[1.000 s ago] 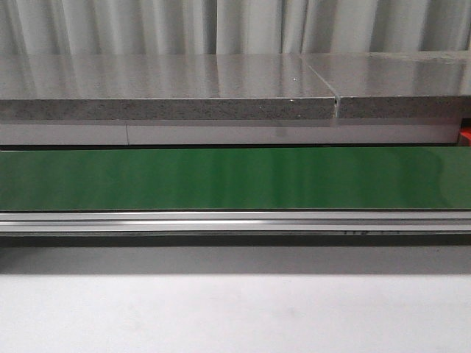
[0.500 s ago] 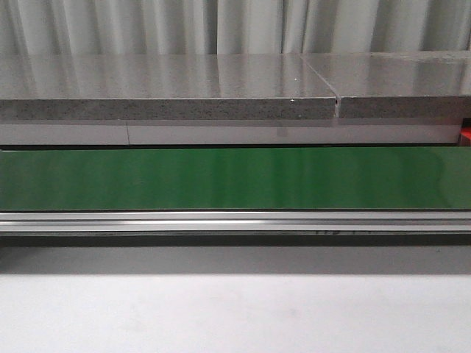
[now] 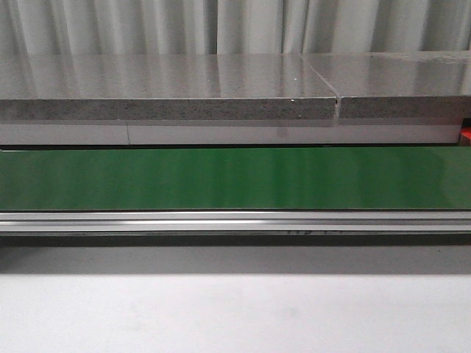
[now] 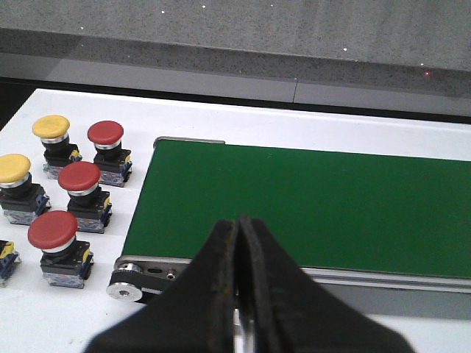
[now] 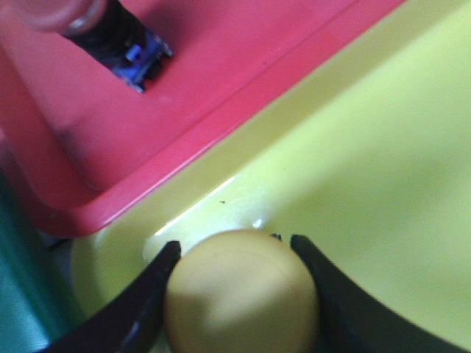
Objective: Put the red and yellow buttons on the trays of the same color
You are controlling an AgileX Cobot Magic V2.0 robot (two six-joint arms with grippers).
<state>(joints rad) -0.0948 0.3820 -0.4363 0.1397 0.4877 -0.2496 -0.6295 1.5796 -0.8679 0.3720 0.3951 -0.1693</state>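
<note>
In the right wrist view my right gripper (image 5: 235, 243) is shut on a yellow button (image 5: 241, 290), one finger on each side of its domed cap, low over the yellow tray (image 5: 368, 147). Beside it, the red tray (image 5: 221, 66) holds a red button (image 5: 55, 11) on a dark base. In the left wrist view my left gripper (image 4: 237, 219) is shut and empty above the near edge of the green conveyor belt (image 4: 309, 198). Beside the belt's end stand three red buttons (image 4: 79, 176) and two yellow buttons (image 4: 51, 126). The front view shows no gripper or button.
The conveyor's roller end (image 4: 125, 288) and metal rail (image 3: 235, 220) run along the belt. A grey stone ledge (image 3: 169, 92) lies behind the belt. A sliver of red (image 3: 466, 134) shows at the far right. Another button base (image 4: 4, 254) is cut off at the edge.
</note>
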